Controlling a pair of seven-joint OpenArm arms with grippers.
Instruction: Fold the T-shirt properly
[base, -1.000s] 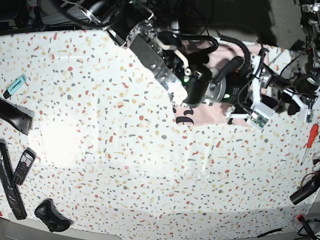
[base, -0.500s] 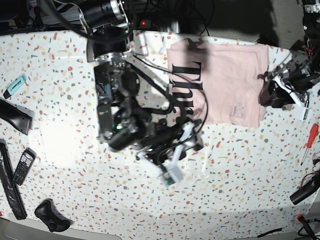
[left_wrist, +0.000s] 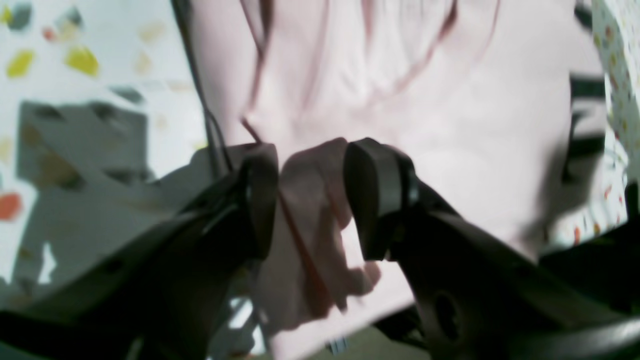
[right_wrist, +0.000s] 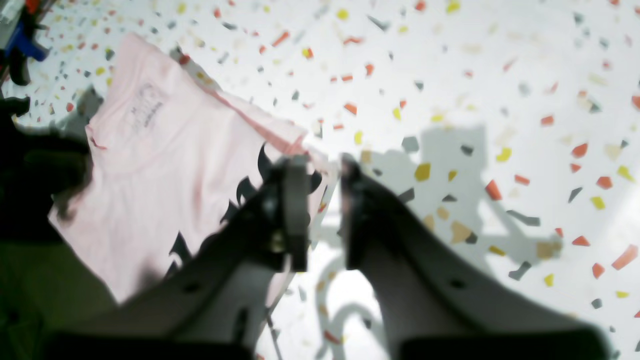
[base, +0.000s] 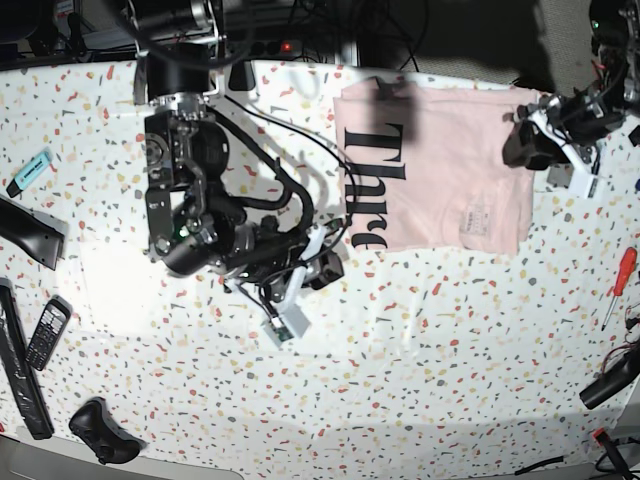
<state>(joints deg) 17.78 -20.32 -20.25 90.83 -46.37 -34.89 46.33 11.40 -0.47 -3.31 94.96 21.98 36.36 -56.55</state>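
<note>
Base view shows the T-shirt (base: 450, 170) lying flat right of centre toward the back of the speckled table (base: 420, 380), already doubled into a compact rectangle with black lettering along its left edge and a small printed label near its near right corner. Soft, light cotton like this will sag and drag rather than hold a shape, so it seems best taken by a pinch at a corner or hem, several layers together. The left gripper (left_wrist: 310, 200) sits at the shirt's right edge; its wrist camera shows the fingers standing apart with a fold of pink cloth bunched between them, not visibly clamped. The right gripper (right_wrist: 320, 210) hangs over the table just left of the shirt's near left corner, fingers drawn to a narrow gap; a thin edge of cloth reaches toward that gap, but blur hides whether it is caught. Well apart from the shirt, along the left edge of the table, lie a teal marker (base: 30, 170), a remote control (base: 46, 333), a dark game controller (base: 103, 432) and a long black bar. A red screwdriver (base: 620, 283) lies at the right edge. Nothing lies on the shirt; only the right arm's dangling cable (base: 300, 170) crosses near its left side.
</note>
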